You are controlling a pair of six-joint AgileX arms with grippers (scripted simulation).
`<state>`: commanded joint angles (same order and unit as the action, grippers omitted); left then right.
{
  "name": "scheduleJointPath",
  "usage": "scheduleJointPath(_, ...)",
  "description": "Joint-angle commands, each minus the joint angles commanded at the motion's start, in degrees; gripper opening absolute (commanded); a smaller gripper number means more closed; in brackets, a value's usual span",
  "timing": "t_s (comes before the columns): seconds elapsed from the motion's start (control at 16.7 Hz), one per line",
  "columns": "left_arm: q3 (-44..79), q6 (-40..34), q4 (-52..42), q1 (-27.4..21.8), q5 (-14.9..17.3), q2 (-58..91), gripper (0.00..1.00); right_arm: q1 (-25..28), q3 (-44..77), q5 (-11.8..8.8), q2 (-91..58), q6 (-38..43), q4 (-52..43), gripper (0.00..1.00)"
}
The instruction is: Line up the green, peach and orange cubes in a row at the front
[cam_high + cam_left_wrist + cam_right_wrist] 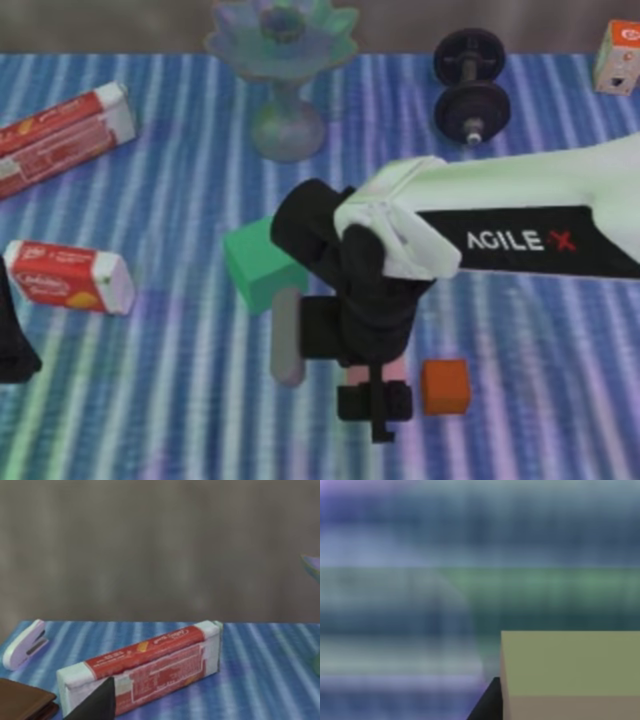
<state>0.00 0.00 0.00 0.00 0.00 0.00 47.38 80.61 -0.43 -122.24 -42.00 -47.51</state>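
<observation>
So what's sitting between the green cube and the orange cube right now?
In the top view, the right gripper sits between the green cube and the orange cube, over the peach cube, which shows only as a sliver.

Top view looks down on the striped table (150, 400); left wrist faces the long red-and-white box (145, 672) at the table's back left; right wrist hovers close.

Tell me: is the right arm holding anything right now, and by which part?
The right gripper appears shut on the peach cube, just left of the orange cube; which faces it grips is hidden under the wrist.
</observation>
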Motion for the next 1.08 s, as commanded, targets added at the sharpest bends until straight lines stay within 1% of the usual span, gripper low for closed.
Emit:
scheduleJointPath(0.78,0.0,0.0,0.0,0.0,0.0,0.0,1.0,0.0,0.0,0.0,0.0,0.0,0.0,0.98)
scheduleJointPath(0.84,0.0,0.0,0.0,0.0,0.0,0.0,1.0,0.0,0.0,0.0,0.0,0.0,0.0,1.0)
scheduleJointPath(1.08,0.0,0.0,0.0,0.0,0.0,0.0,1.0,0.0,0.0,0.0,0.0,0.0,0.0,1.0)
